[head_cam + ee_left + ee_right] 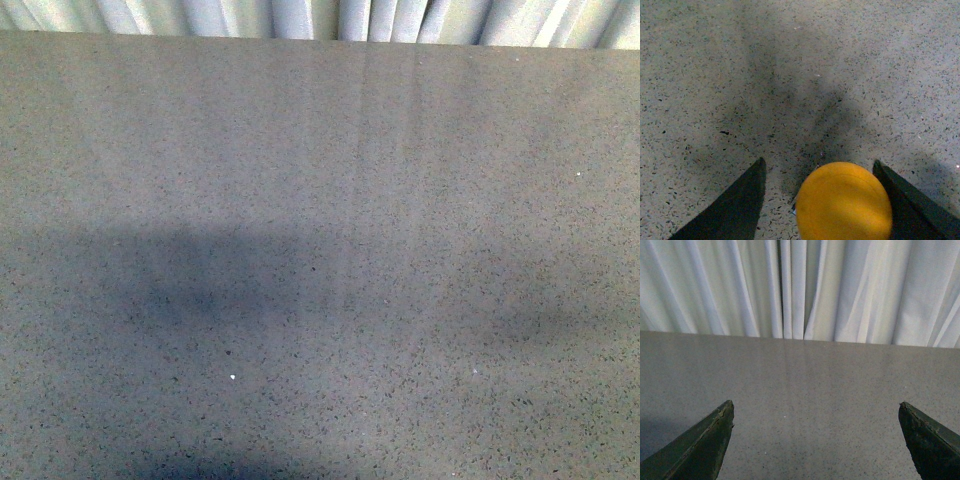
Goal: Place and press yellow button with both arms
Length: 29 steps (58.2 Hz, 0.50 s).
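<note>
In the left wrist view my left gripper [818, 165] is shut on the yellow button [842, 202]. Its round domed yellow cap fills the space between the two black fingers, pressed against one of them; its collar and base are hidden under the cap. The button hangs above the speckled grey tabletop [790, 75], over a dark shadow. In the right wrist view my right gripper [816, 410] is open and empty, its black fingers [710, 440] far apart above the table. Neither arm nor the button shows in the front view.
The front view shows only the speckled grey tabletop [320, 200] with soft shadows at the lower left. White pleated curtains [800, 285] hang behind the table's far edge [800, 341], also seen in the front view [320, 18].
</note>
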Each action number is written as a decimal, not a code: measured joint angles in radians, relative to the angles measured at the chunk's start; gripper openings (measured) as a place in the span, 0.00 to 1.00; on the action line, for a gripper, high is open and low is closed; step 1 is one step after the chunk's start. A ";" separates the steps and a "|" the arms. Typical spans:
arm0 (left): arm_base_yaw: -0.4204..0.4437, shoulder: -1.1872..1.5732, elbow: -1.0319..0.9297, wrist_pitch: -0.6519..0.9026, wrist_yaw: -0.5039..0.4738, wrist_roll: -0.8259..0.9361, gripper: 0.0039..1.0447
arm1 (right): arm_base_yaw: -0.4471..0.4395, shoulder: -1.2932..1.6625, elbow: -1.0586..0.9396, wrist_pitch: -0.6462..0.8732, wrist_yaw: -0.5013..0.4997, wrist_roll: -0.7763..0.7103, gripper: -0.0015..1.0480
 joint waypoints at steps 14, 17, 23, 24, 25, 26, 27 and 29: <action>-0.001 0.001 -0.004 0.008 0.001 0.010 0.33 | 0.000 0.000 0.000 0.000 0.000 0.000 0.91; -0.002 0.001 -0.005 0.010 0.002 0.015 0.33 | 0.000 0.000 0.000 0.000 0.000 0.000 0.91; -0.002 0.000 -0.008 0.012 0.006 0.024 0.33 | 0.000 0.000 0.000 0.000 0.000 0.000 0.91; -0.002 -0.001 -0.008 0.012 0.007 0.025 0.33 | 0.000 0.000 0.000 0.000 0.000 0.000 0.91; -0.002 -0.003 -0.009 0.012 0.007 0.027 0.33 | 0.000 0.000 0.000 0.000 0.000 0.000 0.91; -0.002 -0.005 -0.009 0.011 0.008 0.028 0.33 | 0.000 0.000 0.000 0.000 0.000 0.000 0.91; -0.002 -0.006 -0.010 0.011 0.008 0.028 0.33 | 0.000 0.000 0.000 0.000 0.000 0.000 0.91; -0.002 -0.014 -0.010 0.005 0.010 0.030 0.33 | 0.000 0.000 0.000 0.000 0.000 0.000 0.91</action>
